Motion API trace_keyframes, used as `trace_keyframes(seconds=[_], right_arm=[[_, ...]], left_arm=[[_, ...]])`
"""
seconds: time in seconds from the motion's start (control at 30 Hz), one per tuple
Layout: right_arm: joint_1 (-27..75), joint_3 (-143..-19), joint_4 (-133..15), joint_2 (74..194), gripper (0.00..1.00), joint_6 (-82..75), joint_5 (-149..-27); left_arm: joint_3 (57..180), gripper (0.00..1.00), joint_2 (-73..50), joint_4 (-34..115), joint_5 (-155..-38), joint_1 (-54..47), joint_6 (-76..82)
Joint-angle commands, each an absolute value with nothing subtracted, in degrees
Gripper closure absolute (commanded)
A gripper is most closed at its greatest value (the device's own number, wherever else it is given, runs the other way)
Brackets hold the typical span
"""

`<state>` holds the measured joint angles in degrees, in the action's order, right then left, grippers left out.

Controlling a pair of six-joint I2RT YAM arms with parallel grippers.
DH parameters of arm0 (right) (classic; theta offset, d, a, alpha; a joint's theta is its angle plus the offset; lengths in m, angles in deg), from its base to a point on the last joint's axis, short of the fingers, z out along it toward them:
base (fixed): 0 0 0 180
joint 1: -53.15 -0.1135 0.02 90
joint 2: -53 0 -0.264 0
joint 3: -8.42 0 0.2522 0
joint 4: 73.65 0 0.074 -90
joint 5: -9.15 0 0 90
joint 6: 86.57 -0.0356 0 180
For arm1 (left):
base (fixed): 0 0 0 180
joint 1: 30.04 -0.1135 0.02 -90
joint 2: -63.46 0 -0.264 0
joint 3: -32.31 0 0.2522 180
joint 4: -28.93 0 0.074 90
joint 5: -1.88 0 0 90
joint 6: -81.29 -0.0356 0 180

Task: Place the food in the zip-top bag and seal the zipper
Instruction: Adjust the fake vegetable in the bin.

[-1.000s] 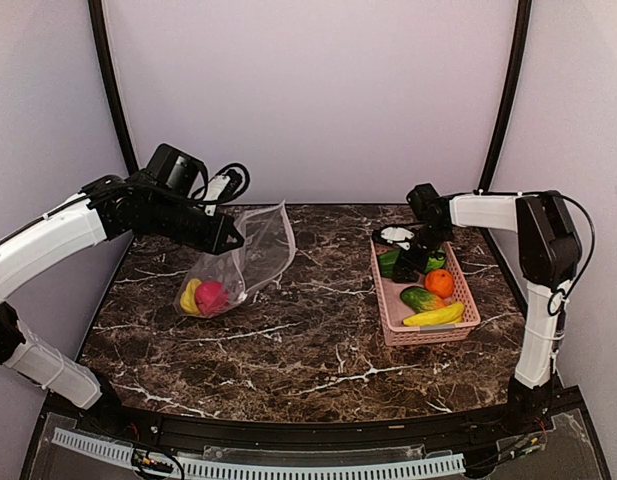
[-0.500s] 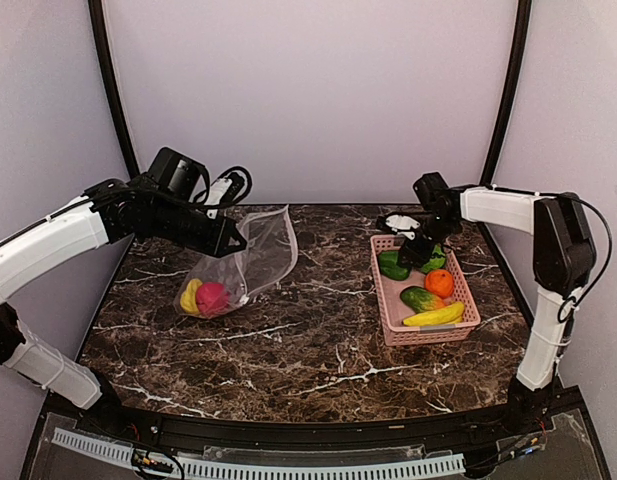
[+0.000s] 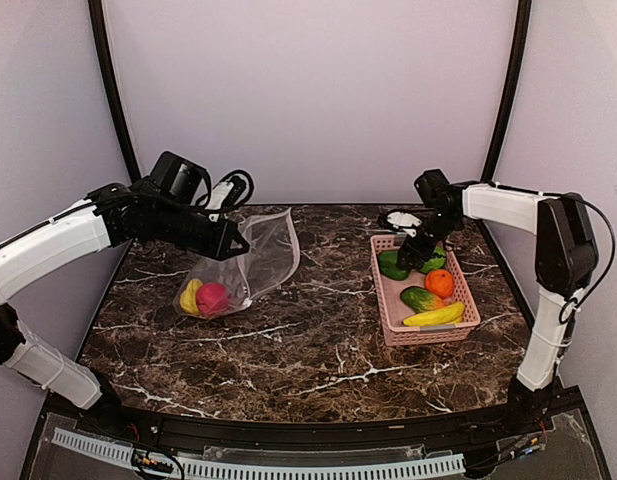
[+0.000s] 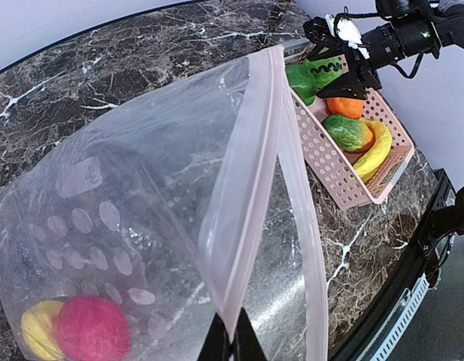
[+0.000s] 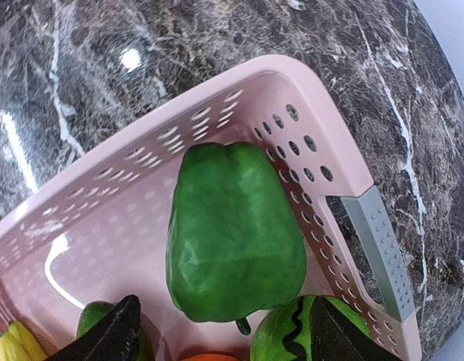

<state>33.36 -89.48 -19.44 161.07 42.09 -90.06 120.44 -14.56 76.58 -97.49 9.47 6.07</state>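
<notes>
The zip-top bag (image 3: pixel 266 248) hangs open at the table's left, lifted by its mouth edge. My left gripper (image 4: pixel 232 342) is shut on the pale pink zipper (image 4: pixel 250 188). A red apple (image 4: pixel 91 329) and a yellow piece (image 4: pixel 37 331) lie in the bag's bottom. My right gripper (image 5: pixel 224 316) is open over the far end of the pink basket (image 5: pixel 322 120), its black fingers (image 5: pixel 111 338) apart on either side of a green pepper (image 5: pixel 232 233), which lies loose. More food sits in the basket: an orange (image 3: pixel 439 283), a banana (image 3: pixel 435 316) and a green cucumber-like piece (image 3: pixel 421 298).
A striped green piece (image 5: pixel 284 338) lies beside the pepper under the right finger. The basket (image 3: pixel 382 295) stands at the table's right, near the edge. Dark marble table (image 3: pixel 308 340) lies between the bag and the basket. Black frame posts rise at the back corners.
My right gripper has risen slightly and shifted toward the basket's far end, its jaws narrowing and then widening. The left gripper and the bag have barely moved.
</notes>
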Motion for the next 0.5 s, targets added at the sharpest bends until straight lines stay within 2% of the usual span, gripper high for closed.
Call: trace_keyframes(seconds=[0.0, 0.3, 0.47], right_arm=[[33.2, -93.4, -19.8, 165.0, 0.22, 41.0, -90.4], [33.5, -96.9, -19.0, 168.9, 0.23, 39.8, -92.6], [34.1, -97.3, -17.9, 169.5, 0.32, 39.9, -93.5]], left_arm=[[119.0, 0.99, -13.1, 75.8, -98.2, 9.5, 6.8], [118.8, 0.99, -12.8, 75.7, -98.2, 9.5, 7.4], [119.2, 0.99, -13.3, 75.3, -98.6, 9.5, 7.8]])
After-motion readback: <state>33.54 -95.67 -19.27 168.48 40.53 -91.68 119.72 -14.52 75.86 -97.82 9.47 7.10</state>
